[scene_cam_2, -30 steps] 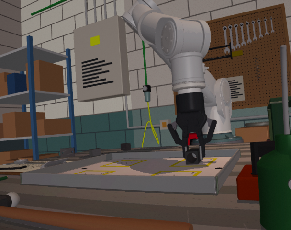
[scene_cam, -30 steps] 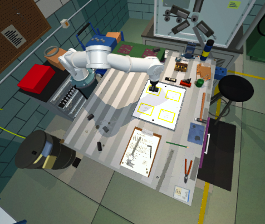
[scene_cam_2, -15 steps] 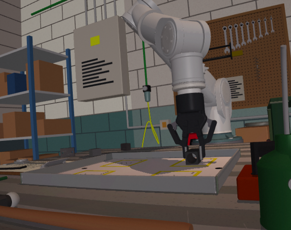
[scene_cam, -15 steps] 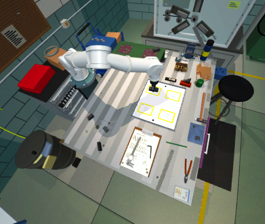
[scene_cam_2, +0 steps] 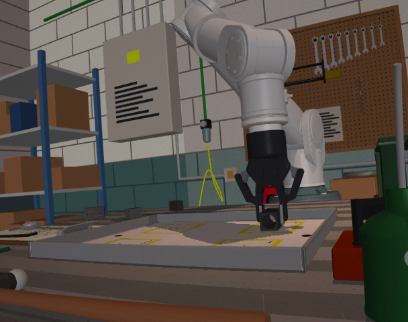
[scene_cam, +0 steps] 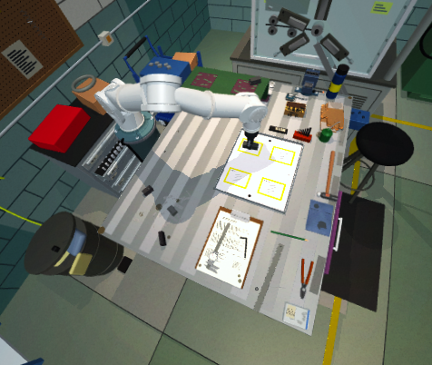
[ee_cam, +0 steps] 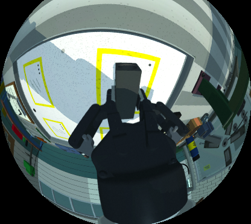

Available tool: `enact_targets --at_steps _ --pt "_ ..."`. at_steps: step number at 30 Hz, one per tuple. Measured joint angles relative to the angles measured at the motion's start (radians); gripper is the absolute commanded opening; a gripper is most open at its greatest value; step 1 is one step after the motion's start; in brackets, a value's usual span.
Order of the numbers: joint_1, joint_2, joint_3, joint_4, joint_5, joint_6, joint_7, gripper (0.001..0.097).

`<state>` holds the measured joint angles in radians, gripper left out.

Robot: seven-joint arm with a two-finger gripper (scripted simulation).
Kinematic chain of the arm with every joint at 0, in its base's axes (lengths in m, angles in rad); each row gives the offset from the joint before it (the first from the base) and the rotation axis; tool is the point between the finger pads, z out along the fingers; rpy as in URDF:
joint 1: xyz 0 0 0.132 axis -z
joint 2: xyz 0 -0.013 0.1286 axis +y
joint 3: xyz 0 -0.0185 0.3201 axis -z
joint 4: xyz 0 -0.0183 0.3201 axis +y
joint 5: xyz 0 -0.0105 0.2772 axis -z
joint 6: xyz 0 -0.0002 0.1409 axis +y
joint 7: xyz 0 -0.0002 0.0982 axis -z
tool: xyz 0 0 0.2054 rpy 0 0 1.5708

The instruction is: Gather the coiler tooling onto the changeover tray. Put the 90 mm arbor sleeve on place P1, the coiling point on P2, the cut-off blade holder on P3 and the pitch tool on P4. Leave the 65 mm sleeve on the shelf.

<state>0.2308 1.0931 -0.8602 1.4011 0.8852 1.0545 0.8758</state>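
A dark sleeve with a square outside and a round bore [scene_cam_2: 271, 220] [ee_cam: 127, 89] [scene_cam: 250, 145] stands on the changeover tray [scene_cam: 261, 169] [scene_cam_2: 183, 239], inside the yellow-outlined place at the tray's corner nearest the arm's base. The other three yellow places [scene_cam: 282, 155] [scene_cam: 237, 178] [scene_cam: 271, 188] are empty. Three small dark parts [scene_cam: 147, 190] [scene_cam: 172, 210] [scene_cam: 162, 238] lie apart on the striped bench, on the near left. My gripper [scene_cam_2: 271, 212] [ee_cam: 126, 99] [scene_cam: 250, 143] points straight down over that corner place and is closed on the sleeve.
Behind the bench stands the coiler machine panel [scene_cam: 336, 22], with a raised green shelf in front of it. A clipboard [scene_cam: 229, 246] lies in front of the tray. Hex keys in a red stand [scene_cam: 302, 135], a green bottle [scene_cam: 325, 135] and a hammer [scene_cam: 330, 174] lie to the tray's right.
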Motion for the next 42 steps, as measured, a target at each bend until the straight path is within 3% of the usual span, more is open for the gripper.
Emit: enact_targets --at_steps 8,24,42 --pt "0.0 0.0 0.0 0.0 0.0 0.0 0.0 0.008" --pt "0.0 0.0 0.0 0.0 0.0 0.0 0.0 0.0392" --pt "0.0 0.0 0.0 0.0 0.0 0.0 0.0 0.0406"
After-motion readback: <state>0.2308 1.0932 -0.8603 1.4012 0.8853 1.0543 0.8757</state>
